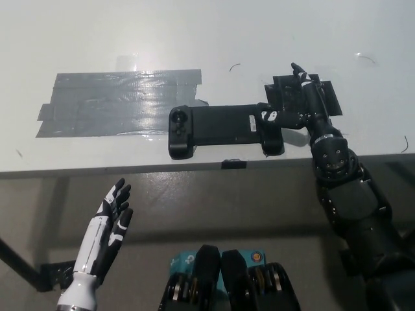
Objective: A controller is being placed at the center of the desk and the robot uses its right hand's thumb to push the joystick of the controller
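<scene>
There is 1 controller [225, 130] on the counter [194, 39], just left of the black right hand [299, 103]. It shows 1 joystick [178, 118], at the end farthest from that hand. 2 patches of tape lie on the counter: 1 large grey patch [117, 102] well to the left of the right hand, and 1 small dark patch [327, 97] directly under it. There are 2 robot hands in sight: the black one over the counter's right side, and 1 white left hand [110, 223] below the counter's front edge. 1 small black tab [234, 164] sits on that edge, below the controller.
</scene>
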